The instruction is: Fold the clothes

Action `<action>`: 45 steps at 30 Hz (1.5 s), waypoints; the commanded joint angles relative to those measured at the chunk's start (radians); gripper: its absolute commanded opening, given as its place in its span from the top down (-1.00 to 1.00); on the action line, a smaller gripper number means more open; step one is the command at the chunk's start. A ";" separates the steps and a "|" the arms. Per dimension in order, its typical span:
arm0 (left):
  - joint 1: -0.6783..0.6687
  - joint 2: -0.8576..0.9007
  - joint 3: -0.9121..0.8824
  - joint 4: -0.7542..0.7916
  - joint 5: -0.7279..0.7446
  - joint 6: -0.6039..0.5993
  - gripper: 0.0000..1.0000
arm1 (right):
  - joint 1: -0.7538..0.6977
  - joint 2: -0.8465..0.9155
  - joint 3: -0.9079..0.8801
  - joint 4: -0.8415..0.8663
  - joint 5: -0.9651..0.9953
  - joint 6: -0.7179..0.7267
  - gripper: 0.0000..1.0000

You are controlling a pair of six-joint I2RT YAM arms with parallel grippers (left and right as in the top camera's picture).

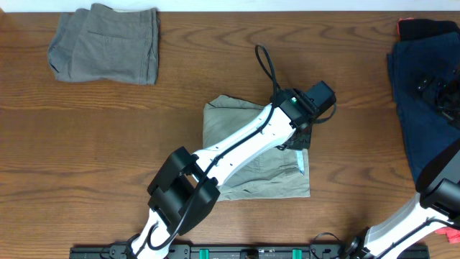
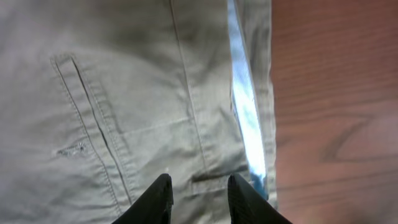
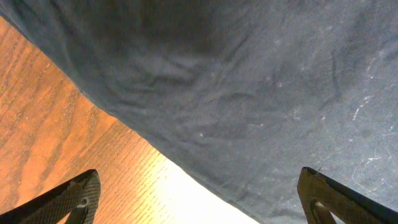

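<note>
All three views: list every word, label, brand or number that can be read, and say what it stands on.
No readable text in any view.
On the khaki shorts, the pale blue strip near the edge shows no legible print.
On the grey shorts and the navy garment, no writing shows.

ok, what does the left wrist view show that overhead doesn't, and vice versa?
Left wrist only: the welt pocket and seam stitching up close; the jaws a little apart, nothing between them.
Overhead only: the folded grey-brown pair top left, the navy pair at right, the left arm, the right arm, most of the khaki pair's outline.
Both: the khaki pair, its pale blue strip, the wooden table.
</note>
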 commanded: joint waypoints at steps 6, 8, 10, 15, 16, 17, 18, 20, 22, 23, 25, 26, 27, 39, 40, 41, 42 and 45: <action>0.030 -0.021 0.023 -0.051 0.026 0.039 0.57 | -0.002 -0.024 0.012 -0.003 0.007 0.013 -0.98; 0.027 -0.016 0.007 -0.051 0.031 0.038 0.63 | -0.002 -0.024 0.012 -0.003 0.006 0.013 -0.99; 0.016 -0.013 -0.020 -0.046 0.067 0.039 0.77 | -0.002 -0.024 0.012 -0.003 0.007 0.013 -0.99; -0.024 -0.012 -0.104 0.008 0.130 0.026 0.81 | -0.002 -0.024 0.012 -0.003 0.007 0.013 -0.98; -0.032 -0.012 -0.122 0.026 0.130 0.019 0.81 | -0.002 -0.024 0.012 -0.003 0.007 0.013 -0.98; -0.040 -0.012 -0.145 0.048 0.130 0.005 0.81 | -0.002 -0.024 0.012 -0.003 0.007 0.013 -0.98; -0.047 -0.012 -0.166 0.066 0.130 -0.011 0.80 | -0.002 -0.024 0.012 -0.003 0.007 0.013 -0.98; -0.066 -0.012 -0.207 0.107 0.138 -0.034 0.81 | -0.002 -0.024 0.012 -0.003 0.007 0.013 -0.99; -0.083 -0.012 -0.240 0.150 0.161 -0.034 0.80 | -0.002 -0.024 0.012 -0.003 0.007 0.013 -0.99; -0.091 -0.012 -0.253 0.172 0.172 -0.034 0.80 | -0.002 -0.024 0.012 -0.003 0.007 0.013 -0.98; -0.107 -0.012 -0.273 0.216 0.186 -0.034 0.81 | -0.002 -0.024 0.012 -0.003 0.007 0.013 -0.98; -0.115 -0.012 -0.278 0.229 0.186 -0.034 0.81 | -0.002 -0.024 0.012 -0.003 0.007 0.013 -0.98; -0.122 -0.012 -0.279 0.238 0.185 -0.033 0.81 | -0.002 -0.024 0.012 -0.003 0.007 0.013 -0.98; -0.163 -0.042 -0.269 0.245 0.185 0.006 0.88 | -0.002 -0.024 0.012 -0.003 0.007 0.013 -0.99; -0.158 -0.056 -0.259 0.231 0.185 0.029 0.88 | -0.002 -0.024 0.012 -0.003 0.006 0.013 -0.98; -0.152 -0.076 -0.244 0.214 0.179 0.056 0.88 | -0.002 -0.024 0.012 -0.003 0.007 0.013 -0.98; -0.145 -0.098 -0.232 0.200 0.166 0.074 0.87 | -0.002 -0.024 0.012 -0.003 0.007 0.013 -0.99; -0.114 -0.188 -0.223 0.189 0.064 0.085 0.88 | -0.002 -0.024 0.012 -0.003 0.006 0.013 -0.99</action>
